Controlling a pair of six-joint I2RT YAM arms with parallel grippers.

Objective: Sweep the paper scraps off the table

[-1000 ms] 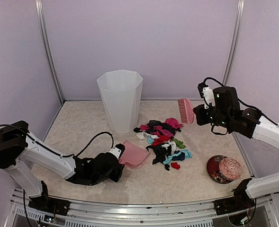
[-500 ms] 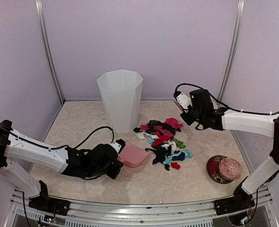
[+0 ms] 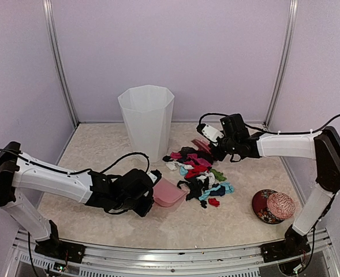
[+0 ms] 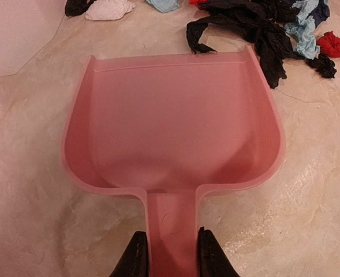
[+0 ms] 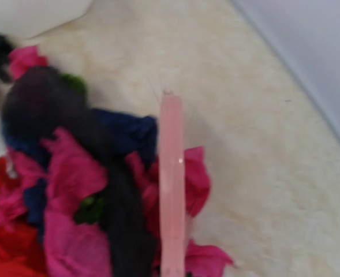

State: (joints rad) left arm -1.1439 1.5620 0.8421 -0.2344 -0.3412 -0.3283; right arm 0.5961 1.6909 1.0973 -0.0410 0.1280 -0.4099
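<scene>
Tabletop [image 3: 100, 144]: paper scraps [image 3: 200, 170] heaped mid-right, between white bin [image 3: 146, 118] and red dish [image 3: 272, 206]. Pink dustpan [image 4: 172, 121] lies flat, its mouth just short of the pile. Left gripper [image 4: 168, 262] pinches its handle. Pink brush [image 5: 171, 184] sits at the pile's far side, right gripper [image 3: 217, 145] clamped on it. Risk: the stroke rides over the scraps or fans them past the pan mouth.

smooth plastic, crumpled paper on a marble-look table [image 3: 100, 150]
pink dustpan [image 4: 175, 127]: translucent plastic, faintly glossy. brush [image 5: 171, 184]: smooth pink plastic. paper scraps [image 3: 201, 170]: wrinkled, matt. white bin [image 3: 146, 118]: frosted plastic. front rail [image 3: 175, 254]: bare metal.
</scene>
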